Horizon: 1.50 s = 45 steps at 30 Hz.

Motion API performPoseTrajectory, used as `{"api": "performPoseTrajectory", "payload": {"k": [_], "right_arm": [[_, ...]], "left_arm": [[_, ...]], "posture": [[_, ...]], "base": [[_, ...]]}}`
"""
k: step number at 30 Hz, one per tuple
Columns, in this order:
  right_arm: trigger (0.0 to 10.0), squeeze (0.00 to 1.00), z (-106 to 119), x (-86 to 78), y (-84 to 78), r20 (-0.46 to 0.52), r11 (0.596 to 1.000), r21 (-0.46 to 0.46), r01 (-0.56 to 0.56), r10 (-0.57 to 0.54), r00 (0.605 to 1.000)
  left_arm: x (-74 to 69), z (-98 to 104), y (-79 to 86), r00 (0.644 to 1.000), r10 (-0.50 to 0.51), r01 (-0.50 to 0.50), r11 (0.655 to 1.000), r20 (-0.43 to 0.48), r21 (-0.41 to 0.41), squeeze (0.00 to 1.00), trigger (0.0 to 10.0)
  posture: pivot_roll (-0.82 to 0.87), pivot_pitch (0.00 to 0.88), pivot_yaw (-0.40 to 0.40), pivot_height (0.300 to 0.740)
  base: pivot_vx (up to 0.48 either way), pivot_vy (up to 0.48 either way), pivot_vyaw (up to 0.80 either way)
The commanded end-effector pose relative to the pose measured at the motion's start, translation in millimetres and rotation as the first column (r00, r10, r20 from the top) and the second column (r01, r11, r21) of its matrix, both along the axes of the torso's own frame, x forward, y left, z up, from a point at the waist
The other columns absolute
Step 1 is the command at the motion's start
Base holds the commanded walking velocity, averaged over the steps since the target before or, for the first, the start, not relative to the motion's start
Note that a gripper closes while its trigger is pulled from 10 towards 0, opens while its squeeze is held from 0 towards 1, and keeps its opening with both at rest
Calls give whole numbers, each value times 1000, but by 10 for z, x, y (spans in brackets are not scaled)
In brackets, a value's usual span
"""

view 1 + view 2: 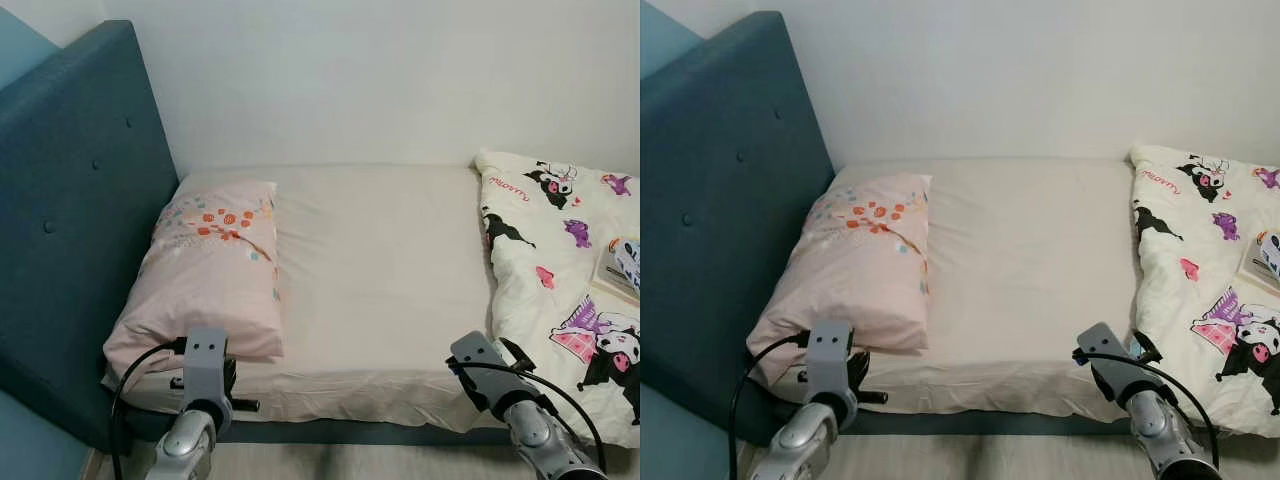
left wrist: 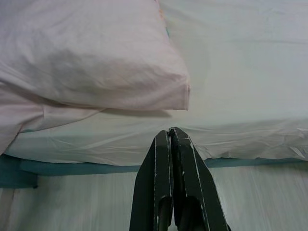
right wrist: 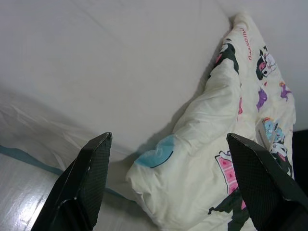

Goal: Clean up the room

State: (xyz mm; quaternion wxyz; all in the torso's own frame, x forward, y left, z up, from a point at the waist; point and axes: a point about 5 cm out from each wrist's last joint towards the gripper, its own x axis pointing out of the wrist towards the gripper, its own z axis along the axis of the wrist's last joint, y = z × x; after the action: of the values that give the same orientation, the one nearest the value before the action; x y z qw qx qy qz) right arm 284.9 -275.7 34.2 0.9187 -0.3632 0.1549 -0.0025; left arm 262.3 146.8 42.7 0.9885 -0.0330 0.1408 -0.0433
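From the head camera, a pink pillow [image 1: 205, 270] lies against the blue headboard [image 1: 70, 210] on the cream sheet [image 1: 385, 270], and a cartoon-print duvet [image 1: 565, 265] is bunched at the robot's right with what may be a book [image 1: 622, 268] on it. Both arms reach toward the bed's near edge.

In the left wrist view, the left gripper [image 2: 170, 137] has its fingers pressed together, just below the pillow's corner.

In the right wrist view, the right gripper [image 3: 168, 144] is spread wide before the duvet's folded corner [image 3: 192, 178].
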Motion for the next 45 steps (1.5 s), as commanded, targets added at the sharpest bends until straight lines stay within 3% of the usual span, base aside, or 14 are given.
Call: {"api": "performPoseTrajectory", "payload": {"k": [1,9,15,17,18,19,20,22,29,31,33,35,40,45], "right_arm": [[10000,0,-35,-22,39,-1,1000,5,-5,5,1000],[10000,0,3,5,33,37,998,-61,22,-20,999],[10000,0,392,433,177,103,927,275,256,-293,950],[10000,0,453,529,292,75,884,387,261,-312,947],[10000,0,512,659,631,26,767,624,150,-212,977],[10000,0,512,659,631,26,767,624,150,-212,977],[10000,0,437,699,920,-78,633,754,175,-179,981],[10000,0,370,692,1112,-109,562,809,173,-145,983],[10000,0,169,503,1582,-43,478,877,-35,152,987],[10000,0,65,441,1629,-104,565,824,-31,205,973],[10000,0,65,441,1629,-104,565,824,-31,205,973],[10000,0,-132,247,1814,-140,682,723,-107,297,945],[10000,0,-247,155,1886,-227,738,668,-97,326,918],[10000,0,-399,-52,1954,-296,710,657,-255,554,778]], "left_arm": [[-26,-44,3,1000,-5,5,1000,-20,11,0,10000],[-55,-58,43,1000,4,-3,1000,-26,19,0,10000],[-77,-74,125,999,32,-31,999,-31,34,0,10000],[-77,-83,132,999,33,-32,999,-34,39,0,10000],[-60,-90,145,998,46,-45,998,-36,48,0,10000],[-60,-90,145,998,46,-45,998,-36,48,0,10000],[-32,-83,166,997,72,-71,996,-33,55,0,10000],[-15,-76,190,995,92,-90,994,-29,59,0,10000],[3,-82,263,989,145,-143,986,-24,84,0,10000],[6,-93,286,985,169,-167,983,-23,81,0,10000],[6,-93,286,985,169,-167,983,-23,81,0,10000],[-3,-194,409,956,295,-292,951,-9,100,0,10000],[-21,-247,514,921,389,-385,914,-9,123,0,10000],[-17,-227,545,922,385,-386,912,39,136,0,10000]], "posture": [[-30,145,8,740],[-23,141,9,740],[-29,133,12,740],[-29,133,12,740],[-18,125,7,740],[-18,125,7,740],[-11,122,0,740],[-10,121,-1,740],[2,115,-15,740],[7,113,-18,740],[7,113,-18,740],[4,105,-19,740],[1,101,-20,740],[6,89,-35,740]], "base": [[0,0,0],[0,0,0],[0,0,0],[0,0,0],[0,0,0],[0,0,0],[0,0,0],[0,0,0],[0,0,0],[0,0,0],[0,0,0],[0,0,0],[0,0,0],[0,0,0]]}}
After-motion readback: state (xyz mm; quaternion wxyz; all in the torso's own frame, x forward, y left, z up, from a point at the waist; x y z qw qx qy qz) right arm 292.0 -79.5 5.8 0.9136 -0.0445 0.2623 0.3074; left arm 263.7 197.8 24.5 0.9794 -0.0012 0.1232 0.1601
